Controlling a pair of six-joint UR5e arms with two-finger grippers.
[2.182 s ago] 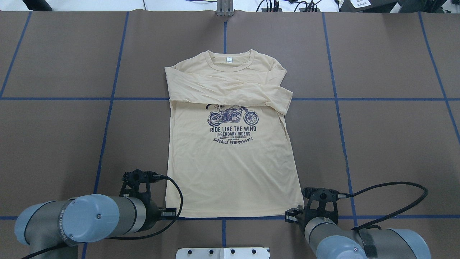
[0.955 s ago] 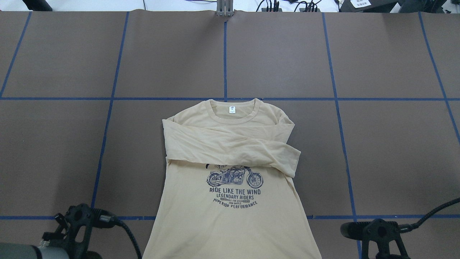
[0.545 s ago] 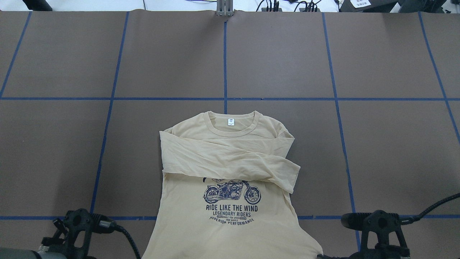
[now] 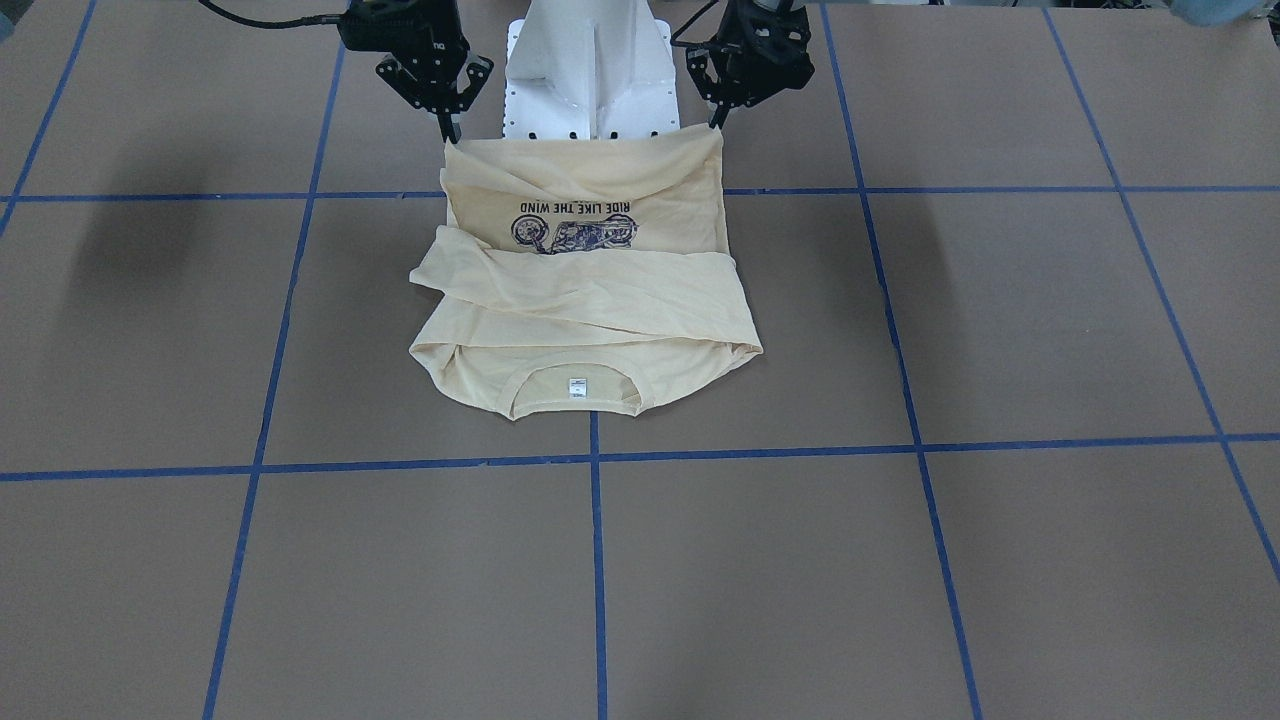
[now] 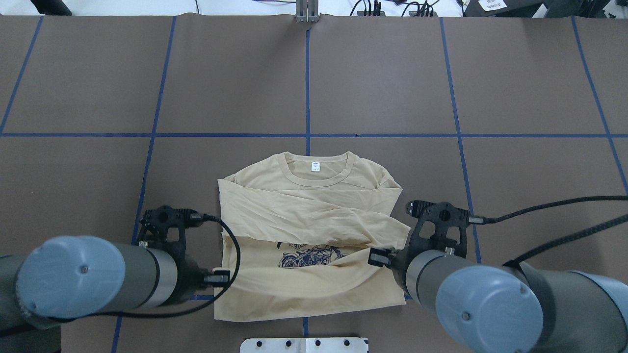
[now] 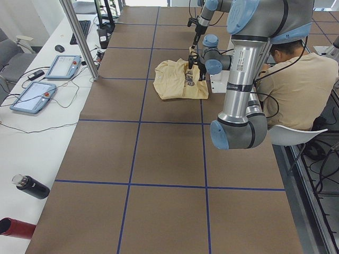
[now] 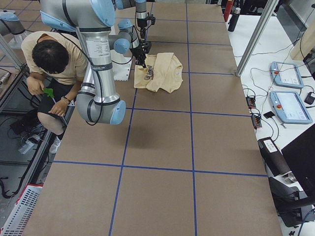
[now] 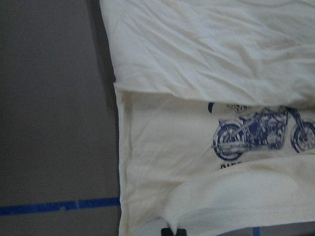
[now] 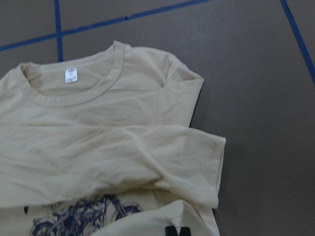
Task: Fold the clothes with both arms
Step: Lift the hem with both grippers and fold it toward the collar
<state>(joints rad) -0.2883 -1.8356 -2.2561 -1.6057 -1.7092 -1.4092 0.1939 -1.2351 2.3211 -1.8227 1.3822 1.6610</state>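
Pedestal stands just beside raised T-shirt hem.

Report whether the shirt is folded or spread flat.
Partly folded: T-shirt sleeves lie crossed over the chest; left gripper and right gripper hold the hem raised.

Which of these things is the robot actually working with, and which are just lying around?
In use: long-sleeved T-shirt, left fingers, right fingers, both pinching its hem.
Lying about: two teach pendants, black bottle, red bottle, keyboard.

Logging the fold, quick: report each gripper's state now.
Left gripper: shut on the T-shirt hem corner.
Right gripper: shut on the other hem corner.
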